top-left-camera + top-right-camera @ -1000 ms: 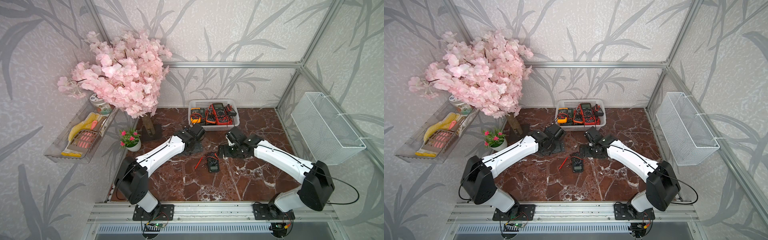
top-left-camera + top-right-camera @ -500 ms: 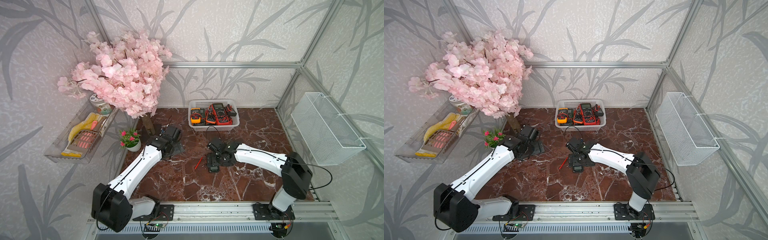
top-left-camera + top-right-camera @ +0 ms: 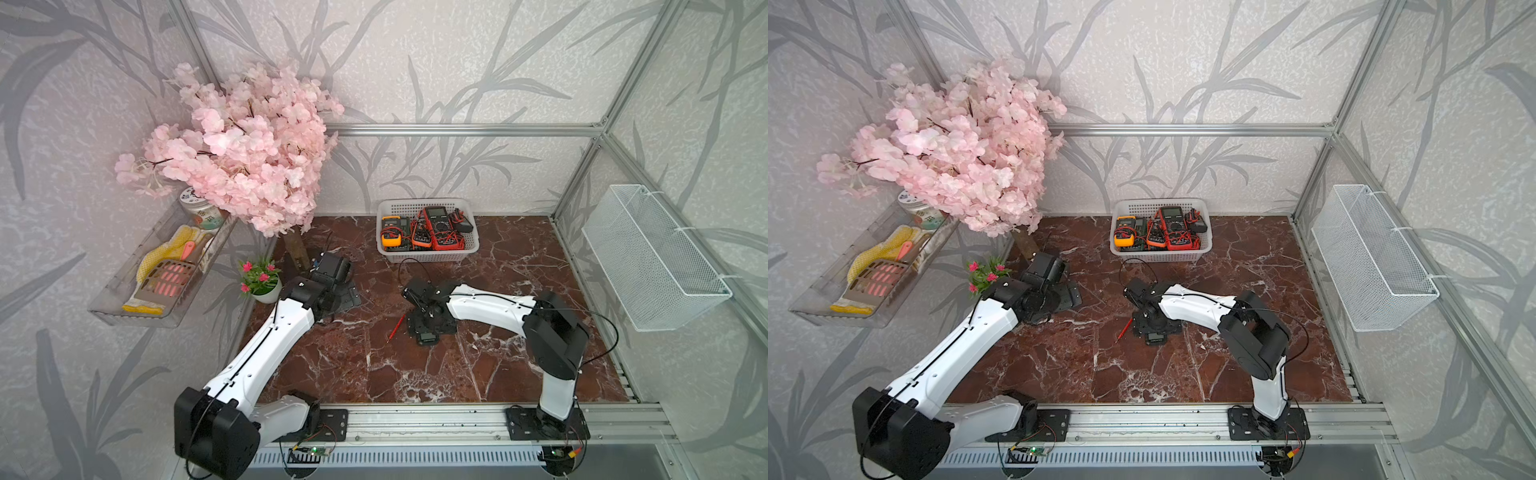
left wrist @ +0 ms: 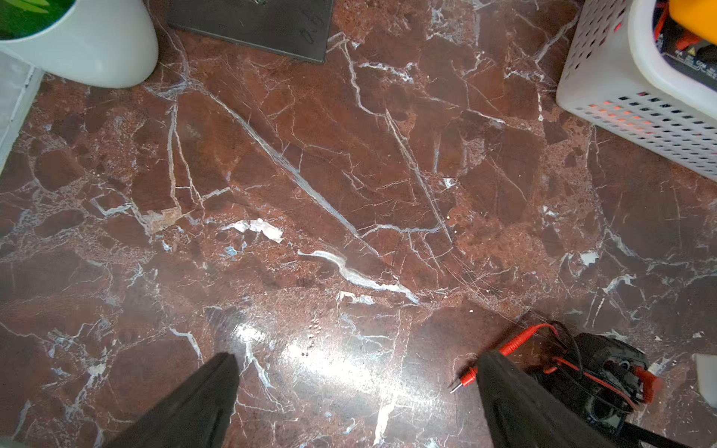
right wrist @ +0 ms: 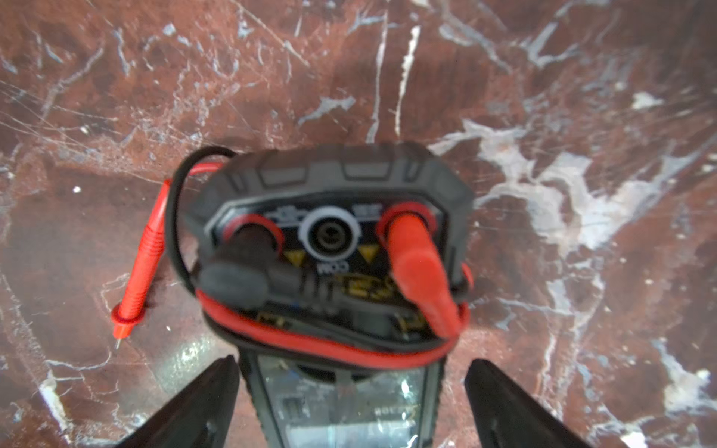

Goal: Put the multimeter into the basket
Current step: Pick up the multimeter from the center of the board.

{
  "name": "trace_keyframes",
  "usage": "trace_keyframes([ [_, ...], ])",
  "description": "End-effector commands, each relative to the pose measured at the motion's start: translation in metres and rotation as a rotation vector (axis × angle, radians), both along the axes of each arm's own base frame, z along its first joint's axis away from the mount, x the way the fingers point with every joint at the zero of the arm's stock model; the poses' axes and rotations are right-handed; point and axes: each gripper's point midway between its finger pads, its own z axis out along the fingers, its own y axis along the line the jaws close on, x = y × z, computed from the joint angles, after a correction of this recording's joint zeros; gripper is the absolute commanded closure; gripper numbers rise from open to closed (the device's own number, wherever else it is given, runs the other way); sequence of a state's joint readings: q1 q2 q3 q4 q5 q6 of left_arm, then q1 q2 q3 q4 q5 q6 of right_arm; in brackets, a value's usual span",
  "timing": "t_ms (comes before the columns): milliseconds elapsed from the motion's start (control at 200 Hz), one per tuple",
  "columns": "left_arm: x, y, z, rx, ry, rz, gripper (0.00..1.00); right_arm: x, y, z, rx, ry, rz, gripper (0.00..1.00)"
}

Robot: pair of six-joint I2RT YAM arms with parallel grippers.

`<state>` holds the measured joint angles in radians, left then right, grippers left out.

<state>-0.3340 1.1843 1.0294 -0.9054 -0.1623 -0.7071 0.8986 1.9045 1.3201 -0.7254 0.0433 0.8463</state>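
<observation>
Multimeter (image 5: 329,232), dark grey, wound in red-black leads (image 5: 310,345), sits ungripped between right end effector's (image 5: 349,360) spread fingers; left end effector (image 4: 357,355) gapes empty.

Grey bamboo-leaf wallpaper (image 3: 457,62) lines the booth behind a silver aluminium frame (image 3: 457,129). A red-brown marble tabletop (image 3: 519,266) veined in white catches a bright glare (image 4: 329,360). A pink blossom tree (image 3: 249,145) stands at ten o'clock, a small potted plant (image 3: 262,278) beside its trunk. A clear shelf (image 3: 133,319) hangs at nine, a white wire bin (image 3: 648,266) at three.
</observation>
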Motion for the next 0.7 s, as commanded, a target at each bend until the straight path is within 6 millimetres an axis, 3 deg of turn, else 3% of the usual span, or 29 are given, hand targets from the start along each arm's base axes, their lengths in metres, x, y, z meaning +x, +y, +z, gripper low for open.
trace_keyframes([
  [0, -0.006, 0.004, -0.002, 0.004, 0.006, -0.002, 0.00, 0.001, 0.007, -0.002, 0.000, 0.015, 0.010, 0.07],
  [280, -0.004, 0.007, -0.001, -0.004, -0.001, 0.013, 0.00, 0.001, 0.011, -0.007, -0.007, 0.033, 0.035, 0.15],
  [450, -0.001, 0.008, 0.000, -0.008, -0.007, 0.022, 0.00, -0.001, 0.009, -0.009, -0.021, 0.043, 0.051, 0.32],
  [565, 0.001, 0.009, 0.001, -0.012, -0.015, 0.033, 0.00, 0.000, 0.006, -0.001, -0.029, 0.028, 0.066, 0.44],
  [695, 0.005, 0.010, 0.005, -0.015, -0.026, 0.038, 0.00, 0.006, 0.000, 0.017, -0.030, -0.002, 0.071, 0.45],
])
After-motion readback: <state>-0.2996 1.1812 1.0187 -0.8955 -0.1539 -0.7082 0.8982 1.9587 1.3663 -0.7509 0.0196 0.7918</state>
